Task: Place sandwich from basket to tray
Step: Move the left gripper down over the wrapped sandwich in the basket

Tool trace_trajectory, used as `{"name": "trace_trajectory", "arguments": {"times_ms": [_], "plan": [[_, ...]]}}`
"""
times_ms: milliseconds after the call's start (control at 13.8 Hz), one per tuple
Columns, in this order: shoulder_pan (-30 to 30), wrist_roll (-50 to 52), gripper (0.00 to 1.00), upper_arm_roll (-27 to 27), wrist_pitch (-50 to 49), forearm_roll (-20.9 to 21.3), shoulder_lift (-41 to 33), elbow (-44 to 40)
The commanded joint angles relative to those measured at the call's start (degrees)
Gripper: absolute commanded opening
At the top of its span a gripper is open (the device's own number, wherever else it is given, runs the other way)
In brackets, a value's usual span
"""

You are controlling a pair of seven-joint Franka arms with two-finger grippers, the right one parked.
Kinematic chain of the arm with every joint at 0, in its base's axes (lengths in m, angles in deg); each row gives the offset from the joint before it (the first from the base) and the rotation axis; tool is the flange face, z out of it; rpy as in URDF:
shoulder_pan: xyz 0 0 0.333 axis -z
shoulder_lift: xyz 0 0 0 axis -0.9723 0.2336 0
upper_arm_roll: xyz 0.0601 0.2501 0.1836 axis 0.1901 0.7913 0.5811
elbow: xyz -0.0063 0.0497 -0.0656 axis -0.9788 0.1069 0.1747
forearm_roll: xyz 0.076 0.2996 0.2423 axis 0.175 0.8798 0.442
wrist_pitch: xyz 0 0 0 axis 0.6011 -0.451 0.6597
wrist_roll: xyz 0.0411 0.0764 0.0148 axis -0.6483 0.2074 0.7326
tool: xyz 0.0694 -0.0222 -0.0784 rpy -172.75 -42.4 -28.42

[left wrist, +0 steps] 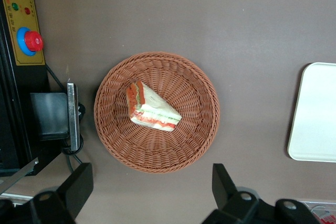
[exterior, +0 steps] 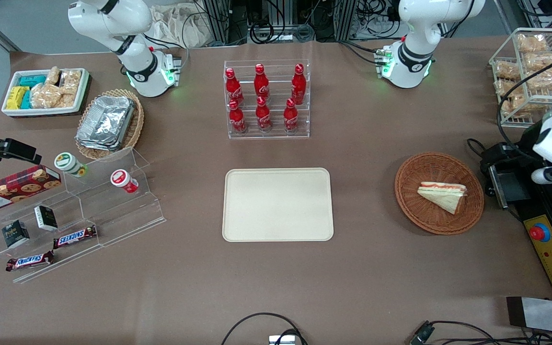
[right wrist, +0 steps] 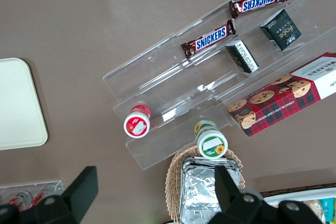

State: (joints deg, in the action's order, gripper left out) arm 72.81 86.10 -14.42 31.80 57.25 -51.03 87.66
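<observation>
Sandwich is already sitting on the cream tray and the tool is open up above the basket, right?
Not quite. The sandwich lies in the basket; the tray holds nothing, as the front view shows. The tool is indeed open above the basket.

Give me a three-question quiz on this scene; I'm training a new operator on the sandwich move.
1. True or false: the sandwich lies in the basket.
2. What lies on the tray? A) sandwich B) bottle C) nothing
3. Where is the gripper, and are its fingers open or shut?

Key:
1. True.
2. C.
3. Raised above the table toward the working arm's end, looking down on the basket; open, holding nothing.
</observation>
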Motion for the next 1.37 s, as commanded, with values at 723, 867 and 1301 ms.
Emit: {"name": "trace_trajectory", "arguments": {"times_ms": [723, 867, 1301], "plan": [[-0.98, 32.38, 1.0, 0.1, 9.49, 4.4, 9.83, 4.24], [-1.07, 33.88, 1.0, 0.1, 13.99, 3.53, 9.83, 8.12], [-3.62, 34.24, 1.0, 0.1, 21.81, -0.43, 11.05, 15.94]]}}
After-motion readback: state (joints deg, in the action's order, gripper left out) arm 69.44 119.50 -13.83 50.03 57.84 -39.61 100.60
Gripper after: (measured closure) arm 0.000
